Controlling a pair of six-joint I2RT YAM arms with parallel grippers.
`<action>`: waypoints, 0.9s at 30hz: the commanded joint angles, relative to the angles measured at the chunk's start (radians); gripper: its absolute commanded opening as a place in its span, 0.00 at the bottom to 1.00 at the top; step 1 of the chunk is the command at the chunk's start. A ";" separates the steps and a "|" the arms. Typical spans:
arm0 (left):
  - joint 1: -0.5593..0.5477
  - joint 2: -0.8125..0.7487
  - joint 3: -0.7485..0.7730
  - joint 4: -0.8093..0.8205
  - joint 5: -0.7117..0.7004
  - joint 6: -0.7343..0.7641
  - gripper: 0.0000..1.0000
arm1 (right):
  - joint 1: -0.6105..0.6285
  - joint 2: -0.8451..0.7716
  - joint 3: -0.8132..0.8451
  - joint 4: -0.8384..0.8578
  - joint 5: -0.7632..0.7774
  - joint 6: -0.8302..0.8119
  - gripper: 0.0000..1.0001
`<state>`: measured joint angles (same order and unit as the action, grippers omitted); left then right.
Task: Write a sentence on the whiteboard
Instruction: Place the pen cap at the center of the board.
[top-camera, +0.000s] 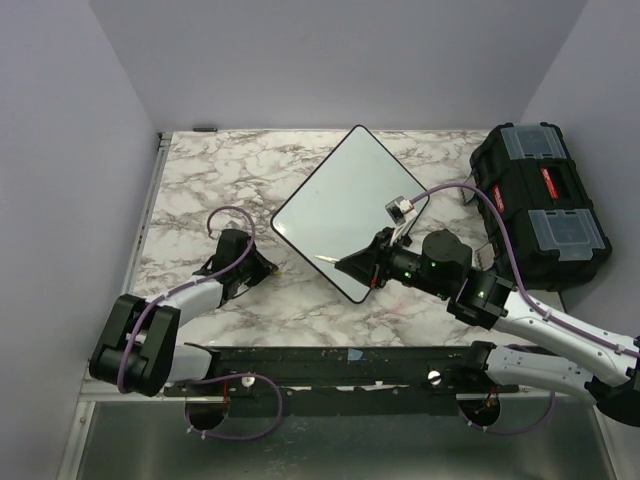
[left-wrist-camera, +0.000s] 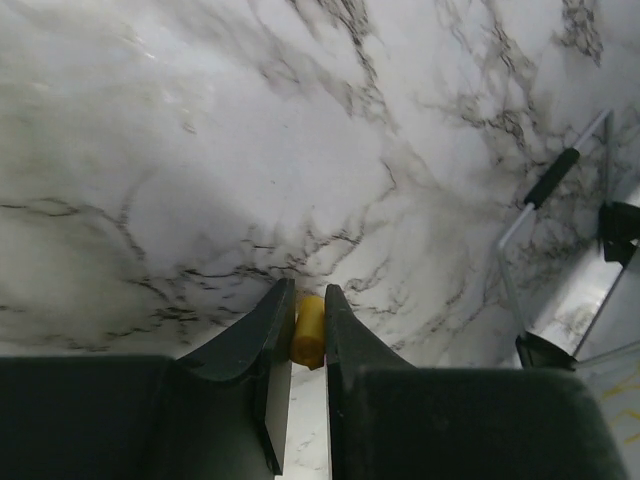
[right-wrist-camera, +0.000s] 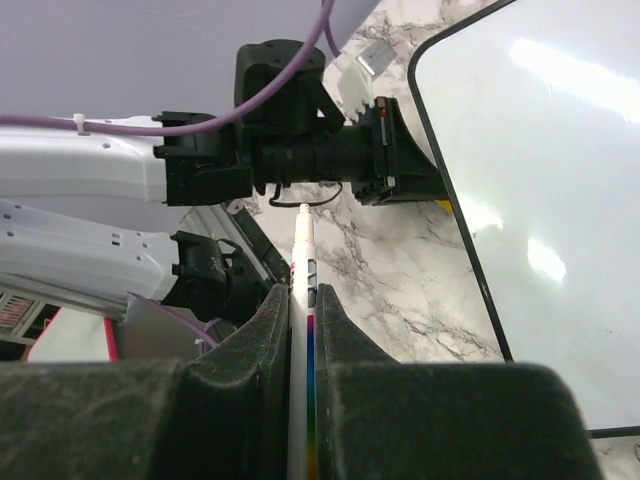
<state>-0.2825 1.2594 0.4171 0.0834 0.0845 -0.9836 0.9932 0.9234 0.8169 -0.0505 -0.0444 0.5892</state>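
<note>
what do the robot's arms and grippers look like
The left arm and the right arm are built of white links joined by chunky black joints, and each is trailed by a looping purple cable. The left gripper and the right gripper each end in two black, wedge-shaped fingers with a matt surface.

Over on the right, a black toolbox (top-camera: 540, 205) with clear lid pockets sits on the marble table (top-camera: 200, 180), plain grey walls (top-camera: 330, 60) behind. Close in, a small yellow cap (left-wrist-camera: 308, 330) shows against the marble, and a white pen (right-wrist-camera: 300, 290) carries a rainbow stripe.
</note>
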 joint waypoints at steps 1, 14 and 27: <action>-0.049 0.091 0.007 0.188 0.135 0.021 0.00 | 0.002 0.001 0.016 -0.018 0.036 -0.020 0.01; -0.147 0.165 -0.037 0.282 0.193 0.033 0.04 | 0.002 0.004 0.016 -0.025 0.039 -0.028 0.01; -0.170 -0.013 -0.103 0.250 0.239 0.116 0.41 | 0.002 0.012 0.021 -0.022 0.039 -0.034 0.01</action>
<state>-0.4473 1.3369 0.3176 0.3801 0.2958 -0.9325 0.9932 0.9379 0.8169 -0.0574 -0.0288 0.5739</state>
